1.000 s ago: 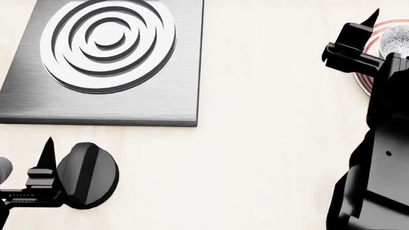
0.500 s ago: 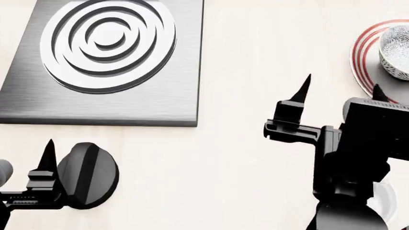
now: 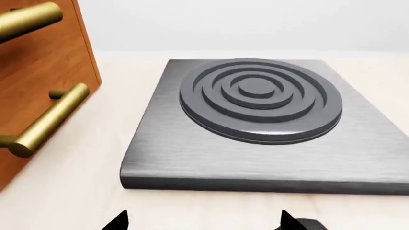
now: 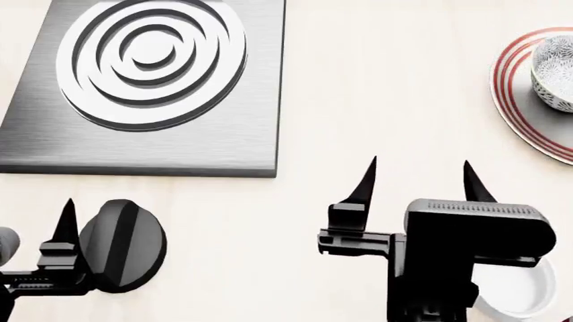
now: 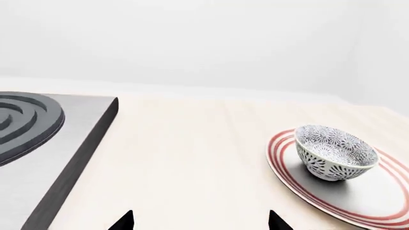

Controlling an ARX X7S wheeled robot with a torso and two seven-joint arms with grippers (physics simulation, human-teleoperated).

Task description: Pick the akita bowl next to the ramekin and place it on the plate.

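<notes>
Ahead of the right gripper [image 4: 418,181] the counter [image 4: 376,100] lies bare up to the plate [image 5: 383,201]; the akita bowl [image 5: 334,152] sits on it, the ramekin [image 4: 514,290] seemingly beneath the wrist.

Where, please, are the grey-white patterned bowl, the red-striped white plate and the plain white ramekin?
akita bowl [image 5: 334,155], right wrist view, patterned outer wall.
plate [image 5: 377,194], right wrist view, white floor.
ramekin [image 4: 517,290], head view, white inside.

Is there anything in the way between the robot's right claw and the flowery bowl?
Nothing visible. The right gripper hangs open over bare counter, and the akita bowl already sits on the plate beyond it.
</notes>
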